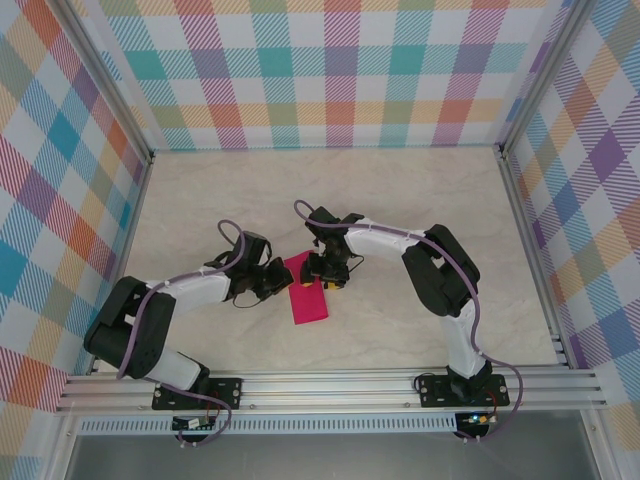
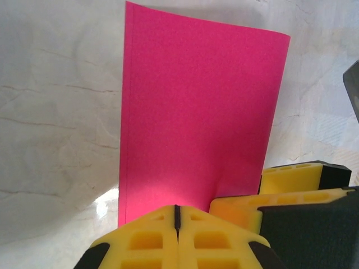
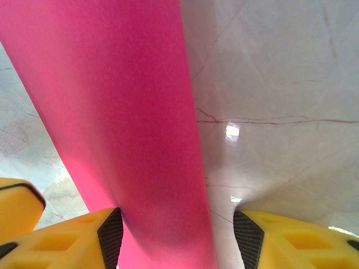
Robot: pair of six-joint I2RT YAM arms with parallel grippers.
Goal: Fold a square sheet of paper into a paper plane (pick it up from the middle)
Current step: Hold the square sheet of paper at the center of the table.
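Pink paper [image 1: 308,297] lies flat between two grippers.
Left gripper [image 2: 176,218] is closed tight at its edge; right gripper [image 3: 176,230] stands open over it.

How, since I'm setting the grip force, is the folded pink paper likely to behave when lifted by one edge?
Probably floppy: the square sheet of paper looks thin, with two layers showing along one side, so the free end may droop. Likely light; the shut left gripper at its edge should suffice. It could slide on the glossy table if pushed.
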